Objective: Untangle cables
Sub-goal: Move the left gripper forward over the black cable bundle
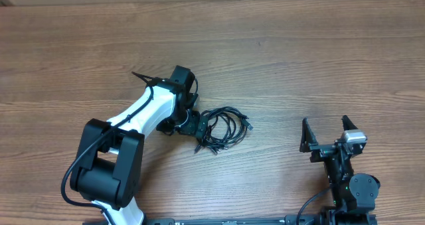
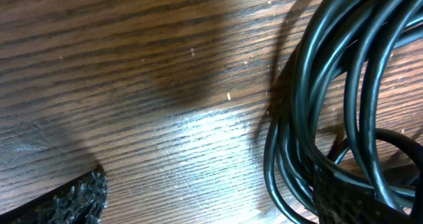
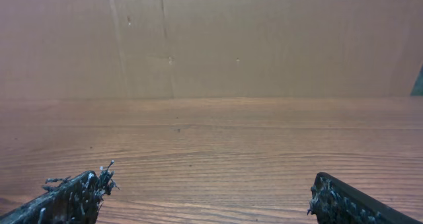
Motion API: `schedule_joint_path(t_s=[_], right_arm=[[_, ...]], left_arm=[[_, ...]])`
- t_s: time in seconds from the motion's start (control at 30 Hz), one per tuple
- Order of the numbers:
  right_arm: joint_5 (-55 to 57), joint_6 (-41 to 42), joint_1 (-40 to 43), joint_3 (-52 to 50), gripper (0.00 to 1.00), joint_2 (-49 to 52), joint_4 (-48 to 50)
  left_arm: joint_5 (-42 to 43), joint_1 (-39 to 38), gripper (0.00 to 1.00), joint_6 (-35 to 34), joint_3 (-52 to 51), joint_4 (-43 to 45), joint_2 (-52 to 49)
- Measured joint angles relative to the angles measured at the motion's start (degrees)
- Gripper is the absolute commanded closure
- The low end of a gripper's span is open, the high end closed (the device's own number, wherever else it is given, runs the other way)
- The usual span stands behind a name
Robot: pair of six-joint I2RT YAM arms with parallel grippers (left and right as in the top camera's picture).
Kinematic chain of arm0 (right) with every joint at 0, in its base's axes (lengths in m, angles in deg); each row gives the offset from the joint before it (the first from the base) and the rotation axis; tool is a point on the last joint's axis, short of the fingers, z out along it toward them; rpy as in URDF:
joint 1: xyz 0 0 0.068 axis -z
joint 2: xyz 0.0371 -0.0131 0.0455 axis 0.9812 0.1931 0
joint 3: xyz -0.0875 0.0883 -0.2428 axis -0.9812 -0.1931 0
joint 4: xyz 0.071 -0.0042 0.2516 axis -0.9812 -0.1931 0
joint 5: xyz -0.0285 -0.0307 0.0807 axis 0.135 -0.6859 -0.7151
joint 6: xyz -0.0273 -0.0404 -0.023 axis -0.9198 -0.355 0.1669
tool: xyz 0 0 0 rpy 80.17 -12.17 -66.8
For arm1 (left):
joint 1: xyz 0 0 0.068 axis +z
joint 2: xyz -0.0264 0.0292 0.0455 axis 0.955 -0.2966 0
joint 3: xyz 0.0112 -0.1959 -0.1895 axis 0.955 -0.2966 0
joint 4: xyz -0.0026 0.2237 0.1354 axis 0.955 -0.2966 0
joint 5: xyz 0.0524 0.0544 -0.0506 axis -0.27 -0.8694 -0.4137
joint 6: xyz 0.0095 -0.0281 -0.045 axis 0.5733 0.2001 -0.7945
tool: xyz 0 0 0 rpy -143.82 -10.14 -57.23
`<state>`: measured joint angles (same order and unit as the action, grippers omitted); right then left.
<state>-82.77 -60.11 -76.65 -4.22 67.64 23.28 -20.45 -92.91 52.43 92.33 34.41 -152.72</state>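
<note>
Left end effector [image 1: 194, 126] low over cables [image 1: 226, 127]

A: Overhead, the left gripper [image 1: 190, 123] is just beside the cables [image 1: 224, 127]; its fingertips are hidden under its wrist [image 1: 182, 80]; do they touch?

B: I cannot tell; how the strands cross is too small to see; in the left wrist view, the right and bottom edges cut the cables off.

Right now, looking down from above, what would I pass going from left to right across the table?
Left arm → cables → right arm, its jaws wide open.
</note>
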Motion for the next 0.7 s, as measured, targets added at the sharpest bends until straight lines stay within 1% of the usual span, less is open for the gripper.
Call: schedule_joint_path(t_s=[0.2, 0.33, 0.5, 0.7], right_arm=[[0.00, -0.02, -0.02, 0.00, 0.00, 0.00, -0.02], [0.00, -0.04, 0.00, 0.00, 0.00, 0.00, 0.00], [0.00, -0.02, -0.02, 0.00, 0.00, 0.00, 0.79], [-3.43, -0.04, 0.00, 0.00, 0.00, 0.00, 6.36]], left_arm=[[0.07, 0.00, 0.01, 0.55, 0.11, 0.02, -0.11], [-0.04, 0.00, 0.00, 4.59, 0.13, 1.84, -0.11], [-0.48, 0.00, 0.01, 10.36, 0.17, 6.49, -0.11], [-0.46, 0.00, 0.01, 18.56, 0.17, 9.84, -0.44]])
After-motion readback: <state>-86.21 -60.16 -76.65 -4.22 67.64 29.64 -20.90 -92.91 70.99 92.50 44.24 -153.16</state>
